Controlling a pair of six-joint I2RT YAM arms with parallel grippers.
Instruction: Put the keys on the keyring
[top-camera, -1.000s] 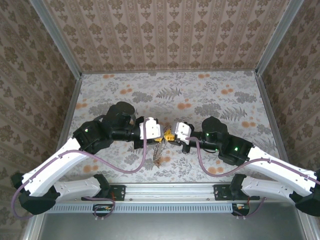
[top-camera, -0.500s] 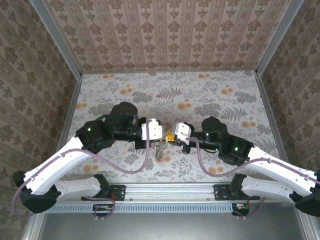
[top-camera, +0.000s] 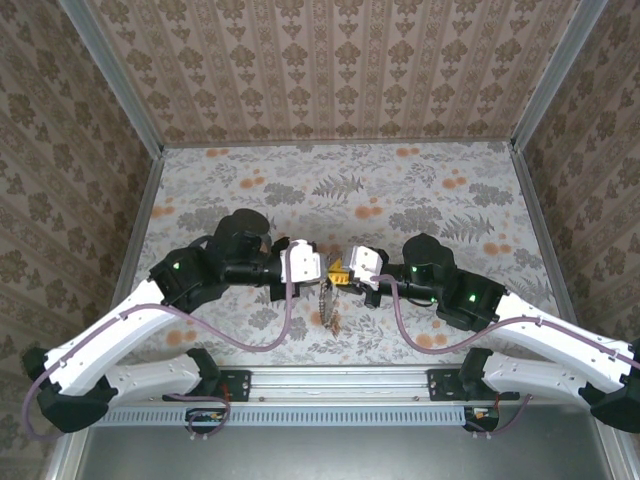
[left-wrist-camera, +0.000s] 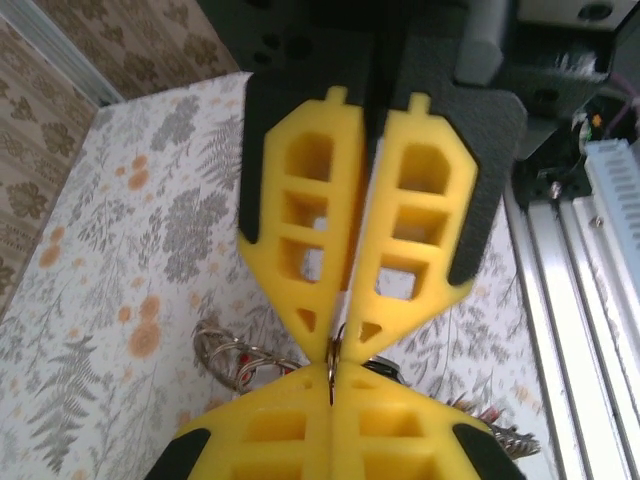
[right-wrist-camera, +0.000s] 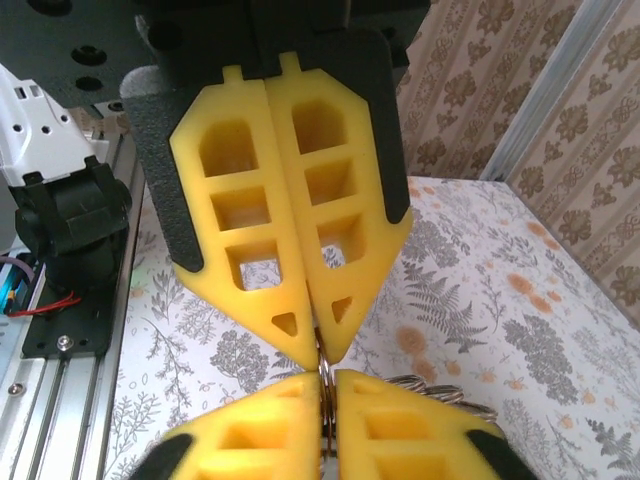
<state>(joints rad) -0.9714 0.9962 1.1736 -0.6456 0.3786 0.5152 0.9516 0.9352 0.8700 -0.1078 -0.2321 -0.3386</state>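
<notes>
Pinching the keyring (left-wrist-camera: 331, 370) from both sides, tip against tip. On left gripper (left-wrist-camera: 337, 342), jaws pressed fully together, thin ring wire caught at the very tips. On right gripper (right-wrist-camera: 320, 355), jaws slightly open, narrow gap between them, same wire running up into it.

Left wrist view: opposing yellow fingers (left-wrist-camera: 300, 395) butted up against own tips from above; looped metal with red bits just behind on the left, more metal low on the right, keys or band not told apart.

Right wrist view: wire seen edge-on between the two pairs of tips, metal loops beyond the lower fingers to the right.

From above, grip detail too fine to read, but keys (top-camera: 328, 303) plain as a bunch dangling straight under the meeting point, between the two wrists, over the near part of the floral table (top-camera: 430, 190); touching the surface or not, cannot tell
</notes>
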